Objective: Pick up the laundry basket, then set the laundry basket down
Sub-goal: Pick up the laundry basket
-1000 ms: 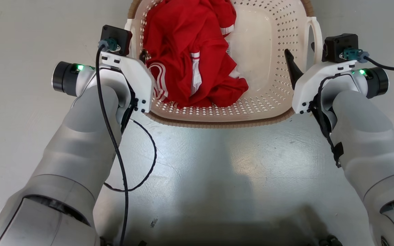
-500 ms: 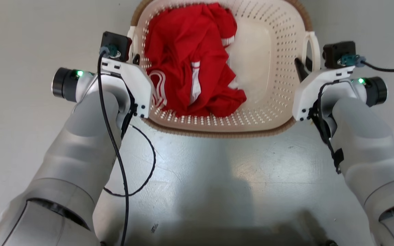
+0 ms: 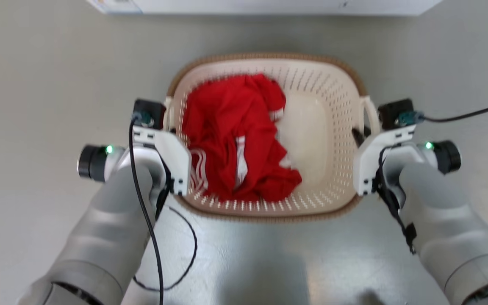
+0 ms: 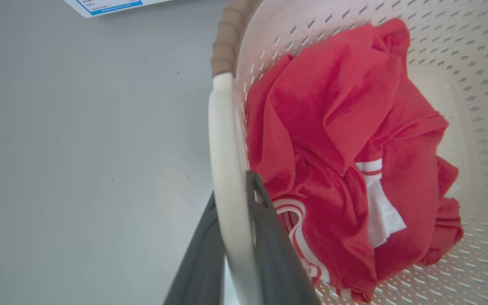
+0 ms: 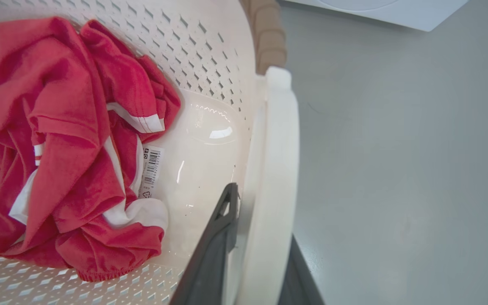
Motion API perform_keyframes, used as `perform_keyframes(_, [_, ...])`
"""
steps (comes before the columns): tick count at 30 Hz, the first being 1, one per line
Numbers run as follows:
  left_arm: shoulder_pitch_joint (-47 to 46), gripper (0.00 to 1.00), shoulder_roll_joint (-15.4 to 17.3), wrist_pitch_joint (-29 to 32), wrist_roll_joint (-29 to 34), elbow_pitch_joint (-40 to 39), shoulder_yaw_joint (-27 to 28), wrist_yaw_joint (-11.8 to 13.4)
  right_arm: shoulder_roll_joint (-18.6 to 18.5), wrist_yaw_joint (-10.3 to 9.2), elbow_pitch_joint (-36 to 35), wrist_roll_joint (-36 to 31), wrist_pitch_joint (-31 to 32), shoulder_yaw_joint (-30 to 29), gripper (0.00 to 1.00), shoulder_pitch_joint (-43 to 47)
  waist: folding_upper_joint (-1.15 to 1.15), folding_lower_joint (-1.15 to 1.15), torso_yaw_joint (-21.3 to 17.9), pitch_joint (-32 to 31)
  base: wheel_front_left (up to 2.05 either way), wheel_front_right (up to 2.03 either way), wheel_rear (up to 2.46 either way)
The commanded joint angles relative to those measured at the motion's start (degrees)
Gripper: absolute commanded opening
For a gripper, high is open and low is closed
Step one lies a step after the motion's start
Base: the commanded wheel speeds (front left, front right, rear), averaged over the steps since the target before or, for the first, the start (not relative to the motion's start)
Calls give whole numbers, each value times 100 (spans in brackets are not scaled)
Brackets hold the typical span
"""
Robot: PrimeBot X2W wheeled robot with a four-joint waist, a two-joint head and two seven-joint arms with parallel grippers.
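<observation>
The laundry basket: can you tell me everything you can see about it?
The laundry basket is cream-white plastic, rounded-rectangular, its walls dotted with little holes. A brown woven-look rim runs round the top, and a white loop handle sits on each side. It is upright, mouth up, over the grey floor; whether it is lifted I cannot tell. A crumpled red garment with white stripes lies inside, towards the robot's left. The left gripper pinches one handle, the right gripper the other.
</observation>
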Motion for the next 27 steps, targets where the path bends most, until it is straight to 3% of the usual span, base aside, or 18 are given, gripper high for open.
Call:
perform_keyframes(1, [44, 0, 106, -54, -18, -132, 35, 43, 186, 48, -85, -17, 55, 169, 0, 312, 0, 0, -40, -306, 0, 0, 0])
perform_keyframes(27, [2008, 0, 106, 719, -949, -476, -1018, 224, 186, 48, -435, 610, 1267, 997, 0, 2159, 0, 0, -303, -3363, 0, 0, 0])
